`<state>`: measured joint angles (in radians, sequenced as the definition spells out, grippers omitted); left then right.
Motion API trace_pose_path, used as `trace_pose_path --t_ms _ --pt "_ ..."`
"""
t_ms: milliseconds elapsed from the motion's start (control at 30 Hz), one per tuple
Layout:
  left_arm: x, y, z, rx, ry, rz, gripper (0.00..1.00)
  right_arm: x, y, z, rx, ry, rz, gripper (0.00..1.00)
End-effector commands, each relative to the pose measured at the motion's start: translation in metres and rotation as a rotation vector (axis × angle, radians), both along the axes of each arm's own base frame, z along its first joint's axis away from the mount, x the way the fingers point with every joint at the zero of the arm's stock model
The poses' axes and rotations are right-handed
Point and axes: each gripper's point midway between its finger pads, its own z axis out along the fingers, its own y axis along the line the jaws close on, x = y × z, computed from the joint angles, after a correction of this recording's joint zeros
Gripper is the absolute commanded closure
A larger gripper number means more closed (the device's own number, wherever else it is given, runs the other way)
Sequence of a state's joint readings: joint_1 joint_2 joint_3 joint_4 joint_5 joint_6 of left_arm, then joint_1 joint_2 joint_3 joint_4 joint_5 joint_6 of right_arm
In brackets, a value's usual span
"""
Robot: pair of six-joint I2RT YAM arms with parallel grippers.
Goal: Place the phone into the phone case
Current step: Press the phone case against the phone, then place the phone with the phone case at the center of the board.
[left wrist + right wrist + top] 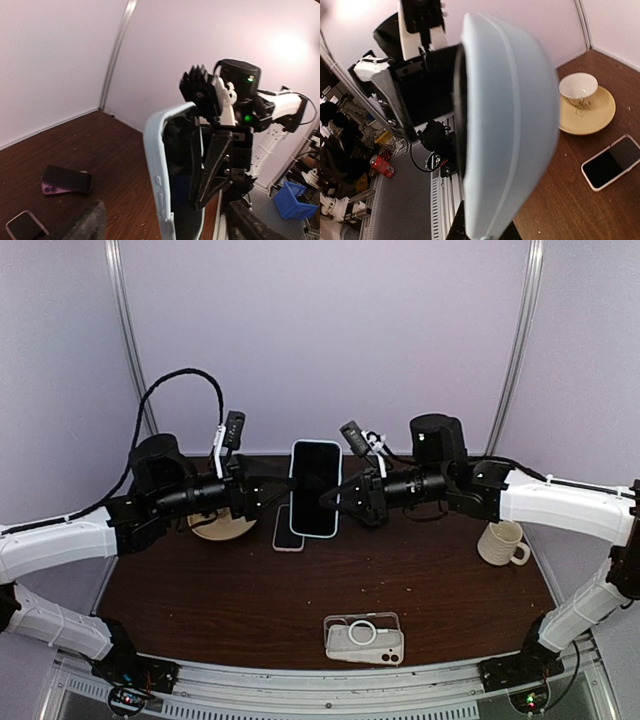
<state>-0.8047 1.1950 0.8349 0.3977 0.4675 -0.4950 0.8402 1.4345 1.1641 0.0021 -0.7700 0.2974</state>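
Blur and the light-blue phone case [510, 115] hide the right hand's [334, 498] own fingers in its wrist view; seen from opposite, it is clamped on the cased black-screened phone [316, 475], upright above the dark wooden surface [250, 590]. The left hand's [286, 490] fingers [87, 222], cut off at the frame's bottom, stand apart either side of the case.

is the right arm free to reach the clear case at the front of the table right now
Probably not yet: the right tool seems clamped on the blue-cased phone held up mid-air. The table around the clear case looks bare, so nothing else blocks it.
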Motion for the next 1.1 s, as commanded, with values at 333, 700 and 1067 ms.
trace_pose_path --t_ms 333,700,1067 --pt "0.073 0.139 -0.110 0.418 0.303 0.626 0.03 0.023 0.071 -0.150 -0.283 0.691 -0.229 1.00" --pt "0.073 0.141 -0.110 0.435 0.265 0.593 0.02 0.005 0.097 -0.219 -0.330 0.881 -0.247 0.98" --pt "0.076 0.149 -0.114 0.413 0.299 0.595 0.03 -0.002 0.078 -0.274 -0.538 0.888 -0.270 0.69"
